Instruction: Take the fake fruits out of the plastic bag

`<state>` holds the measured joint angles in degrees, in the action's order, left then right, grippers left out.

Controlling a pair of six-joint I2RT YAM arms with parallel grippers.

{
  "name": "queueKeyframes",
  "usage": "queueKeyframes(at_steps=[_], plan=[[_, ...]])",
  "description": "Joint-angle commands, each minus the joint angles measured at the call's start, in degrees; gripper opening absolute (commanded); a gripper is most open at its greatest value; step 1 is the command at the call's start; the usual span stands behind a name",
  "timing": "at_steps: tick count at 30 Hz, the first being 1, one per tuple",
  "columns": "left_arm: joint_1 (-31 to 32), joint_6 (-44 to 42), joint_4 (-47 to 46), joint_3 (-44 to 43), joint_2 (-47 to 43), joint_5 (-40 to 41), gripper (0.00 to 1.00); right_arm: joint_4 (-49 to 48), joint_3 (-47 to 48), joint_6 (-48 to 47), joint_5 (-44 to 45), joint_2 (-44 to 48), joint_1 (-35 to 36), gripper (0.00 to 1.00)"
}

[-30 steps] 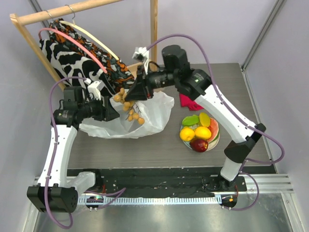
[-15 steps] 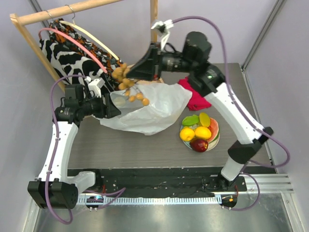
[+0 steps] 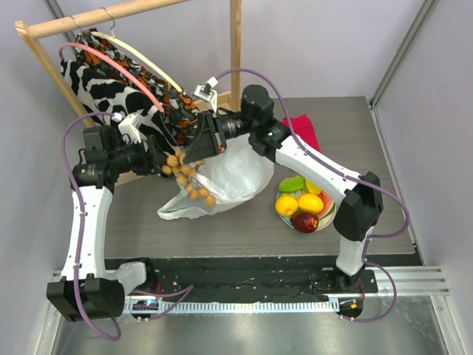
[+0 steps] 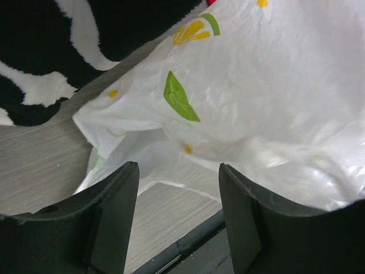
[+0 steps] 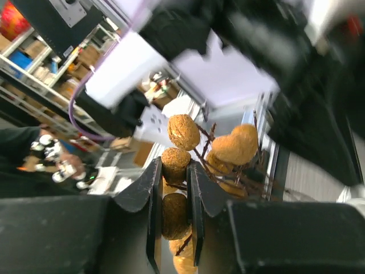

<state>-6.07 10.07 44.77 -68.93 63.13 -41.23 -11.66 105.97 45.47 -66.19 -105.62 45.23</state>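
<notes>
My right gripper (image 3: pixel 185 157) is shut on a brownish grape-like cluster (image 3: pixel 189 177) of the fake fruits and holds it in the air over the left end of the plastic bag (image 3: pixel 225 181). In the right wrist view the jaws (image 5: pixel 174 166) pinch one berry of the cluster (image 5: pixel 183 131). The white bag lies crumpled on the table. My left gripper (image 3: pixel 157 161) hovers just left of the cluster; in its wrist view it (image 4: pixel 178 171) stands open with nothing between the fingers, above the bag (image 4: pixel 256 108). Lemons (image 3: pixel 310 202), a dark red apple (image 3: pixel 304 221) and a green piece (image 3: pixel 292 183) lie on a plate.
The plate (image 3: pixel 332 214) sits right of the bag. A folded red cloth (image 3: pixel 304 127) lies behind it. A wooden clothes rack (image 3: pixel 235 44) with a black-and-white garment (image 3: pixel 100 92) stands at the back left, close to both grippers.
My right arm has swung down and left with the cluster. The left gripper has opened and pulled back to the left. The bag has sunk onto the table.
</notes>
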Motion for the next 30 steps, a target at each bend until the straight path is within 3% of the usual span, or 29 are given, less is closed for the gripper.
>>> queueKeyframes(at_steps=[1, 4, 9, 13, 18, 21, 24, 27, 29, 30], plan=[[-0.44, -1.71, -0.21, -1.56, -0.64, 4.31, 0.62, -12.33, -12.41, 7.88, -10.18, 4.89, -2.08, 0.01], [-0.35, -2.59, -0.21, -2.0, -0.38, 6.52, 0.62, -12.07, -20.33, 6.47, -11.5, 6.3, -2.34, 0.01], [-0.44, -4.43, 1.01, -4.02, -0.55, 6.6, 0.63, -7.86, -22.65, 4.89, -11.94, 3.85, -2.61, 0.01], [-0.35, -4.62, 1.37, -3.24, -1.08, 1.88, 0.63, -8.9, -24.06, 10.14, -14.74, 3.84, -0.25, 0.01], [-0.18, -3.21, 1.11, 1.16, -2.84, -1.3, 0.64, -0.39, -30.72, 8.68, -17.73, 4.73, 1.0, 0.01], [0.0, -2.6, 0.4, 2.39, -3.8, -1.31, 0.64, -1.25, -34.85, 8.75, -17.13, 2.53, 0.38, 0.01], [0.0, -2.51, 0.31, 2.22, -4.68, -0.95, 0.64, -8.89, -37.5, 12.53, -15.19, 2.09, 0.73, 0.01], [0.0, -2.77, 0.84, 2.04, -5.13, -1.13, 0.64, -7.86, -31.4, 12.8, -15.98, 2.44, 1.96, 0.01], [0.09, -3.03, 1.54, 2.39, -5.56, -1.31, 0.64, 1.87, -23.75, 9.13, -17.55, 3.22, 2.84, 0.02], [0.52, -2.95, 1.46, 3.35, -5.83, -1.83, 0.64, 5.12, -15.53, 5.19, -18.09, 3.58, 4.15, 0.02]])
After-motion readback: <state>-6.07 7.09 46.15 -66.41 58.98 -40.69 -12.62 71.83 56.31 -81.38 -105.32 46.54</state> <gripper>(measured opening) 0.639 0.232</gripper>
